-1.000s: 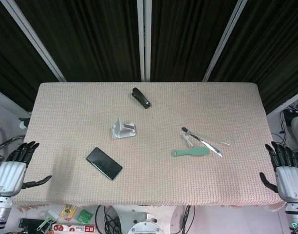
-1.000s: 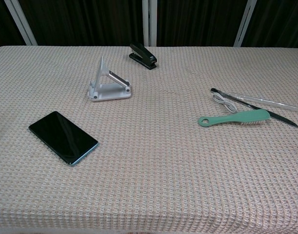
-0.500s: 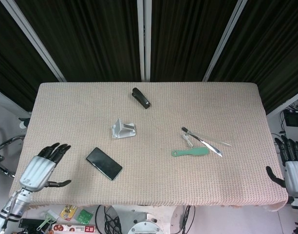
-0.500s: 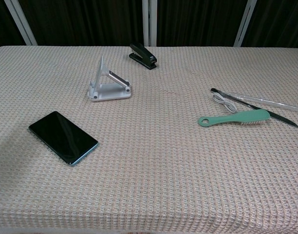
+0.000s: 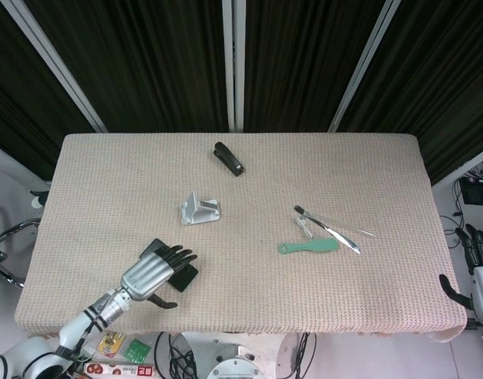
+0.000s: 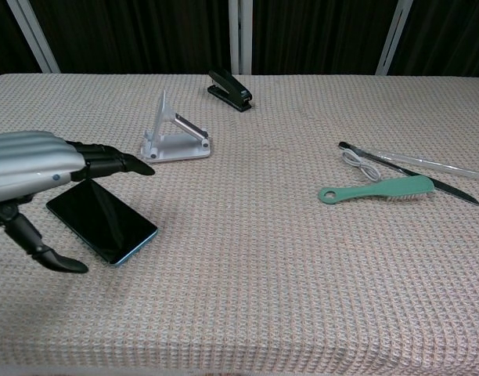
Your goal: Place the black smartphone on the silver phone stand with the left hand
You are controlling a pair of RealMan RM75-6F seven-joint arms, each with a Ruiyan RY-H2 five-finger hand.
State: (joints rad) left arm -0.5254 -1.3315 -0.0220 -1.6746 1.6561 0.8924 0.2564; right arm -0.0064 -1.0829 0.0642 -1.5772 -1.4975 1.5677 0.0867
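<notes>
While the left hand [image 6: 37,168] hovers with fingers spread over the phone [image 6: 102,221] (flat on the cloth, near the stand [image 6: 174,133]), a shallow grasp could slide it.

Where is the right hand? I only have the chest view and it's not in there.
Observer: In the head view the right hand hangs off the table's right edge, near the front corner, holding nothing.
Operator: Is the left hand lined up over the phone?
Observer: From above, the left hand covers the middle of the black smartphone; only the phone's ends show.
Operator: Where does that arm come in from?
Observer: Its forearm crosses the table's front edge near the left corner.
</notes>
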